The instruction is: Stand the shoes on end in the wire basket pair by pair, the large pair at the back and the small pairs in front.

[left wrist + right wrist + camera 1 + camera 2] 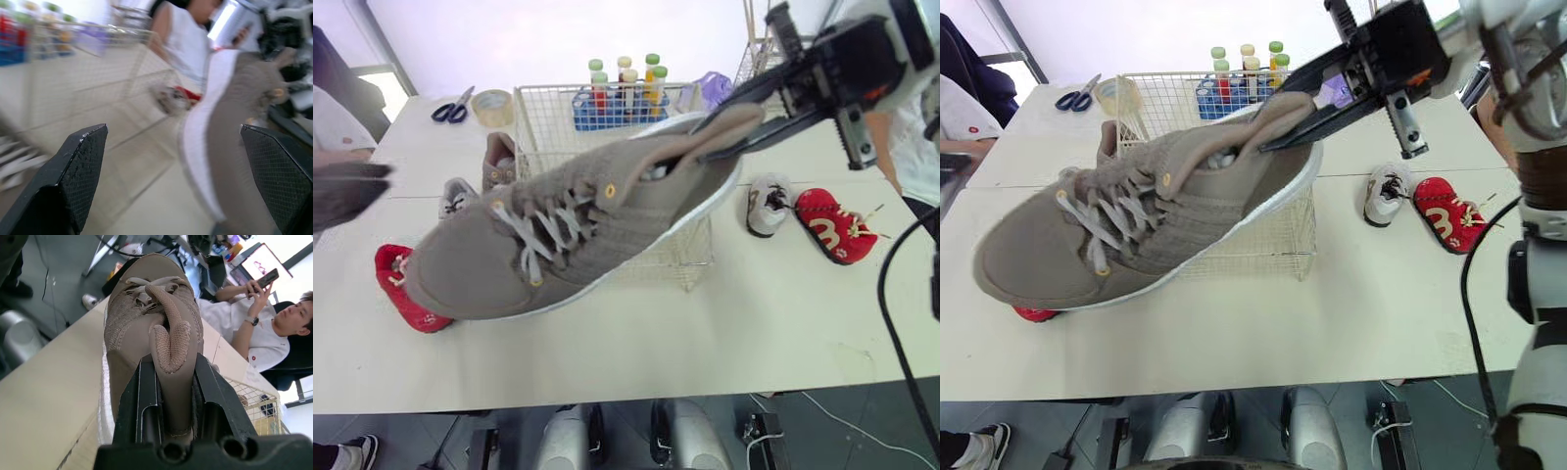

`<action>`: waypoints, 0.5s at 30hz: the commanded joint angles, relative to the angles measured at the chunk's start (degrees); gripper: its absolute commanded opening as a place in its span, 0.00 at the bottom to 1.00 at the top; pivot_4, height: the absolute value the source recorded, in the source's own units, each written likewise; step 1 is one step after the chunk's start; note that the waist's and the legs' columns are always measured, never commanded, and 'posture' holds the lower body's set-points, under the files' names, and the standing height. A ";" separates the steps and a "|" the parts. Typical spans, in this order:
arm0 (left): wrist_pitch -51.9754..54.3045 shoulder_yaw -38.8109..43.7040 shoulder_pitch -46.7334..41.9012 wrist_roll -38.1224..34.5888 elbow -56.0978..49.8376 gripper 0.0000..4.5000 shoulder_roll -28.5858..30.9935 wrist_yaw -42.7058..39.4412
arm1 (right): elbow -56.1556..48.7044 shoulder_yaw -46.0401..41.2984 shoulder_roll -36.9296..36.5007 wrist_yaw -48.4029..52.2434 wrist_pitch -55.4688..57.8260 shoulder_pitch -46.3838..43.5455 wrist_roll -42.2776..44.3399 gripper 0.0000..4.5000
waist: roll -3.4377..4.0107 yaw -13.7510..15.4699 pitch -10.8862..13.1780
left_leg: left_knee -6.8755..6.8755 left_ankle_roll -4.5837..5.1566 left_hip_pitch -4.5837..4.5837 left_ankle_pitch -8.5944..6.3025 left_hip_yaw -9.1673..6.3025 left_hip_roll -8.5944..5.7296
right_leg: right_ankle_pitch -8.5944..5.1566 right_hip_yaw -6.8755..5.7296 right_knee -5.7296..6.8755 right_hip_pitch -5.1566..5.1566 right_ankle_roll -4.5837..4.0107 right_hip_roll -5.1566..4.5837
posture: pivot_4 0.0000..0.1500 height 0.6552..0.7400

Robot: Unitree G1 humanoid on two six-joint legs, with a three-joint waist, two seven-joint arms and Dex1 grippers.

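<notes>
Left of the basket (533,127), our left end effector (171,134) hangs with its fingers spread wide and nothing between them. The large shoe (597,235) is in the air above the basket, clear of the counter (754,323). Its long axis slants, with the toe low and out past the basket's left side and the heel high toward the basket's right back corner. At the heel, our right end effector (710,137) is clamped tight and carries the whole shoe. We judge that the move belongs to the left arm. The shoe has to swing until that axis stands upright, bringing the toe in from beyond the basket's left wall. Then it goes down at the basket's back.
</notes>
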 commanded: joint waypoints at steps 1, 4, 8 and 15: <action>1.19 -8.71 -6.29 -2.56 0.26 1.00 1.05 -2.49 | -0.78 1.06 -2.42 0.16 -3.25 -3.00 3.45 0.05 | 0.01 -0.37 0.01 | -0.03 0.00 0.00 0.00 0.02 0.01 | 0.00 0.00 0.01 -0.03 0.00 0.00 | 1.00 1.00; 1.93 -18.16 -12.59 1.76 -1.10 1.00 0.39 -7.52 | -1.40 2.64 -3.53 0.16 -4.26 -3.90 4.13 0.05 | 0.02 -1.08 0.03 | -0.08 0.12 0.00 0.13 0.04 0.03 | 0.01 -0.01 0.10 -0.10 0.01 -0.01 | 1.00 1.00; 1.49 -29.85 -22.42 9.72 -1.84 1.00 -2.78 -13.47 | -2.30 3.37 -4.12 0.16 -4.50 -4.62 4.45 0.05 | 0.00 -1.30 0.04 | -0.03 0.14 -0.05 0.15 0.08 0.04 | 0.02 -0.03 0.13 -0.12 0.03 0.09 | 1.00 1.00; 1.55 -40.14 -32.52 19.49 -4.40 1.00 -7.89 -21.87 | -3.64 2.86 -4.60 0.16 -3.92 -5.18 4.79 0.05 | -0.09 -0.99 0.08 | 0.22 0.17 -0.19 0.15 0.08 0.08 | 0.02 -0.04 0.18 -0.13 0.07 0.18 | 1.00 1.00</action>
